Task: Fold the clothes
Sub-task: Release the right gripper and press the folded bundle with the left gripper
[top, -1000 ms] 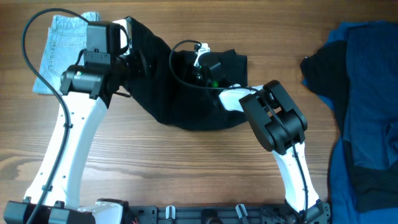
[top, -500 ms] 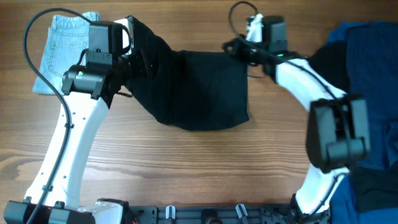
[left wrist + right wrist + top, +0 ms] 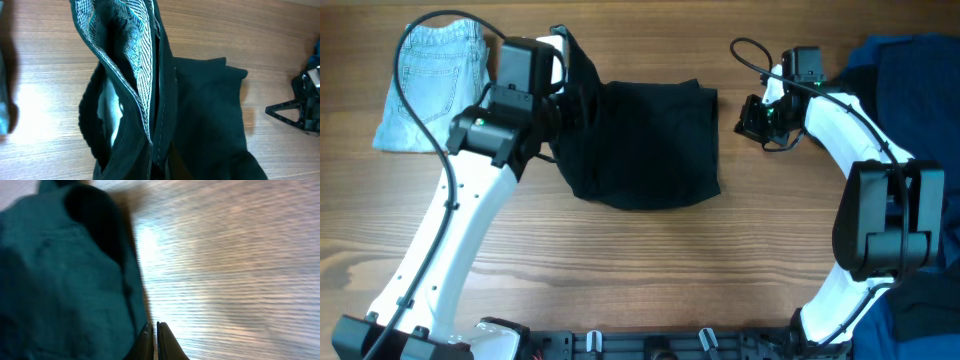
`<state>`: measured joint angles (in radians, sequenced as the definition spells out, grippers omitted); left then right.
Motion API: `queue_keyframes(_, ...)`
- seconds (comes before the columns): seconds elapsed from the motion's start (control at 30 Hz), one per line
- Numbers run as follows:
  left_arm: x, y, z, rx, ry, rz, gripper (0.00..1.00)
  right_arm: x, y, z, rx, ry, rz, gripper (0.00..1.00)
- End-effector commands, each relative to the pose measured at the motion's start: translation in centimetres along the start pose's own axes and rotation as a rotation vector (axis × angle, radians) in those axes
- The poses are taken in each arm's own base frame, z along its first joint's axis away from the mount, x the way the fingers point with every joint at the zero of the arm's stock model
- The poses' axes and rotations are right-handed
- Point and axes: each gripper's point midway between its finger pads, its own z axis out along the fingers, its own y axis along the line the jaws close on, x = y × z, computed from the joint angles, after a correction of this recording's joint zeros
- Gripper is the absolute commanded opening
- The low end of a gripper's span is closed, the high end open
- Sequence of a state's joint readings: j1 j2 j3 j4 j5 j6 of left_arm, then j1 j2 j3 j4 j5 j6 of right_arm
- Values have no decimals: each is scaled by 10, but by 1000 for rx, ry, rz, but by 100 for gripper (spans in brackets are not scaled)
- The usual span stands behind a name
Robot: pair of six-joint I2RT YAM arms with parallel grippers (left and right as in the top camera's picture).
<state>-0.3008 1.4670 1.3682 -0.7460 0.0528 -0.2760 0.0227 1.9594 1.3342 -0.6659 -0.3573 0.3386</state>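
the black garment (image 3: 655, 140) lies at upper centre of the table (image 3: 620, 270) in the overhead view, its right part flat and its left end lifted. the left gripper (image 3: 564, 80) appears clamped on that raised waistband. in the left wrist view the lined hem bunches toward the bottom edge, though cloth hides the fingers themselves. the right gripper (image 3: 757, 118) hovers over bare wood just right of the garment, its fingers pressed almost together with nothing between them.

the step in hand looks like folding the lifted end over the flat half. to do it well, carry the hem rightward and low, keep it taut so the layers don't crumple, line it up with the right edge, then release.

folded jeans (image 3: 432, 80) sit upper left, and a blue pile (image 3: 910, 130) lies at right.
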Motion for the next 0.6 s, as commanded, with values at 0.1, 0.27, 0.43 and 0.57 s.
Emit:
queue_keyframes(0.1,-1,-51,13,94,-19,55,4,-1,-14,-4,72,-11,-20,4)
queue_keyframes(0.27,15,-81,41,132,19,110,4,1,-15,-3,78,-3,-16,4)
queue_keyframes(0.43,41,-97,80,136,93,147,5,1,-15,-3,79,-4,-16,4)
queue_keyframes(0.57,75,-118,109,149,168,201,4,1,-16,-3,82,-5,-16,5)
